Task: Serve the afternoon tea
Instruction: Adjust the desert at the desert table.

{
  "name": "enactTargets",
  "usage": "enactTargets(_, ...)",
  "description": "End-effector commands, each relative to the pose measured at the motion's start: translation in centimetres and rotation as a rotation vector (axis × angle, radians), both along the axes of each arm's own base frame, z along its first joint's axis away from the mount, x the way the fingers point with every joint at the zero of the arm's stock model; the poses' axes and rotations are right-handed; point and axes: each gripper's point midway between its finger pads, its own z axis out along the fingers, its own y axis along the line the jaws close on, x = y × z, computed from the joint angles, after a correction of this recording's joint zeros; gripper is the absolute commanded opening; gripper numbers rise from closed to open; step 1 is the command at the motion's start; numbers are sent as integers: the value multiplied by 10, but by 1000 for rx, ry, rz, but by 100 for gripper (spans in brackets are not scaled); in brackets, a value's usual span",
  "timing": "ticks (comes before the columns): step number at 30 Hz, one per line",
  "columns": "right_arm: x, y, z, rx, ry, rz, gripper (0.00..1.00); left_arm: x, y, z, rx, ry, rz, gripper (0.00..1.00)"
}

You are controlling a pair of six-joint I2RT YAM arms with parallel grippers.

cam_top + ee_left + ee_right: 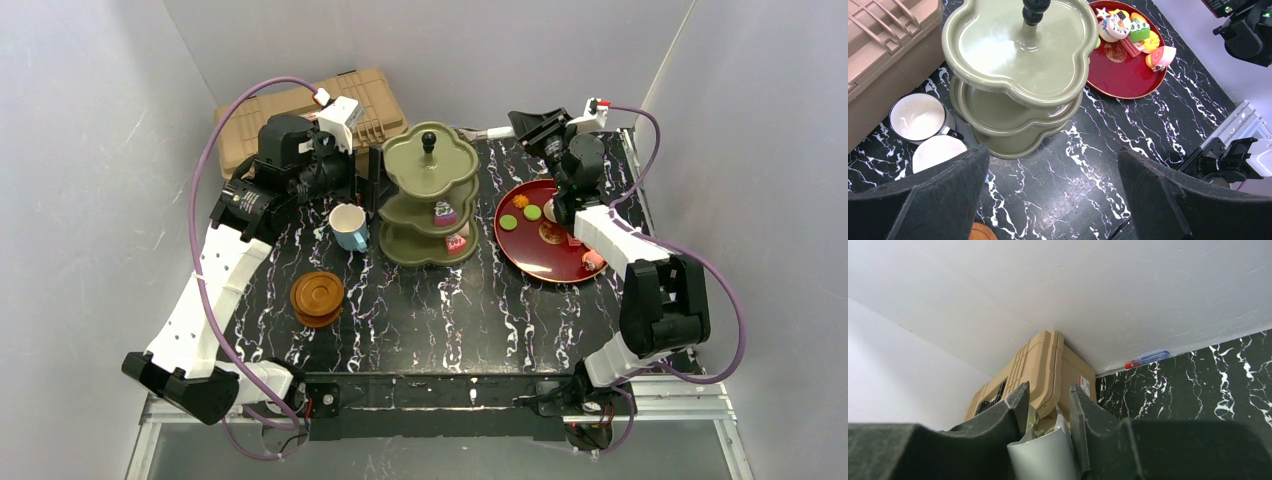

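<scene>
The olive three-tier stand (430,195) (1020,55) stands mid-table with one toy cake on its middle tier (445,212) and one on its bottom tier (456,242). More cakes (1128,30) lie on a red tray (530,262) (1128,80) to its right. A light-blue mug (348,225) and a second mug (919,117) sit left of the stand, with stacked brown saucers (317,297) nearer me. My left gripper (372,190) (1053,160) hangs open and empty over bare table beside the stand. My right gripper (505,128) (1048,390) is raised to the right of the stand, shut on a pale curved object (1043,455) I cannot identify.
A tan toolbox (300,120) (878,50) (1048,365) fills the back left corner against the walls. A blue pen-like item with a red end (1148,359) lies along the back wall. White walls close in the left, back and right sides.
</scene>
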Motion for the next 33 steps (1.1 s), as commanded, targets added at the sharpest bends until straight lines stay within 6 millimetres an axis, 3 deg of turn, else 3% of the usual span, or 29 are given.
enactTargets(1,-13,-3,28,21,-66,0,1,-8,4,25,-28,-63,-3,99)
enactTargets(5,-2,-7,30,-4,-70,-33,1,-8,4,26,-32,-60,-5,99)
enactTargets(13,34,-36,30,39,-83,-147,1,-9,5,23,-22,-55,-4,99)
enactTargets(21,54,-37,7,45,-42,-147,1,-8,8,21,-8,-59,2,99)
enactTargets(25,55,-31,-12,11,-7,-115,1,-7,7,21,-8,-59,1,99)
enactTargets(29,44,-24,-24,2,0,-76,1,-7,5,20,-13,-51,-3,99)
enactTargets(33,34,-19,-23,16,-13,-42,1,-7,4,20,-17,-48,-3,99)
